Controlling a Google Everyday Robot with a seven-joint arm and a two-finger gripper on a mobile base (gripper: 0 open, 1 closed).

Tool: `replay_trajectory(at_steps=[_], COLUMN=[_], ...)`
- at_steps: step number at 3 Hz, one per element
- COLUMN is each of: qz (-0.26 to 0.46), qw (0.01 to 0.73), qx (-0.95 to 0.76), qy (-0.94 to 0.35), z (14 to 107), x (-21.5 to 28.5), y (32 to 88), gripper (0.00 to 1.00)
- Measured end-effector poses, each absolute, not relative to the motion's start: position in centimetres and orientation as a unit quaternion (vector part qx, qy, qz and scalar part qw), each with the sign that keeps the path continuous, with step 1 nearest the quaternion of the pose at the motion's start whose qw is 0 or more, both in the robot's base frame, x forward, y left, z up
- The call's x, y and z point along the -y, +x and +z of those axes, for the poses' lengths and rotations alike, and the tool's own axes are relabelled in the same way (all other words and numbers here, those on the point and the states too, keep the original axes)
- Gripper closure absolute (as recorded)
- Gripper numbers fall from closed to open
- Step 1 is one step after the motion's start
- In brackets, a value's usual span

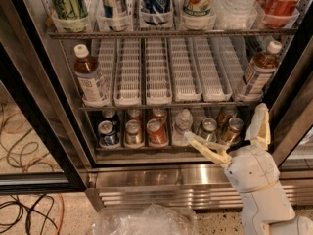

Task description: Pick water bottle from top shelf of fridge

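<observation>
1. Judging by its size and the water filling it, the water bottle [235,1] will be heavy for so thin-walled a plastic thing. The ribbed wall should give a little under a squeeze and may be slick if cold and damp.
2. The best hold, I judge, is across the ribbed body just above the clear lane-end cup [238,22], where the ribs offer purchase. Its cap is out of view above.
3. The bottle stands upright at the front of the top shelf [146,34] of the fridge [161,177]. A green-labelled soda bottle [198,1] and a Coca-Cola bottle [281,1] stand close on either side.
4. The gripper [225,123] hangs low at the right, in front of the bottom rack of cans [155,132], its two fingers spread wide and grasping nothing.
5. The bottle is well above the gripper, two racks up and roughly straight over it. The tight neighbours leave little room for the fingers.
</observation>
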State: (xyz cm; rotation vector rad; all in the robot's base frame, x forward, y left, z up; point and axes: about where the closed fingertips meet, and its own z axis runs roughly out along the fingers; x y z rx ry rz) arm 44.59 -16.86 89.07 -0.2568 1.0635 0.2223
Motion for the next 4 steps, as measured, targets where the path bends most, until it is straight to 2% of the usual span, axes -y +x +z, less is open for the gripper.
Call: replay_trajectory(at_steps=[1, 2, 4], qz=[0.088, 0.005, -0.004], qw=[0.858, 0.857, 0.865], qx=[-0.485, -0.484, -0.475], qy=[-0.141, -0.175, -0.162], z=[91.3, 92.8, 94.1], x=[16.2, 16.0, 16.0], y=[45.1, 45.0, 46.6], gripper=[0.00, 0.00, 0.00])
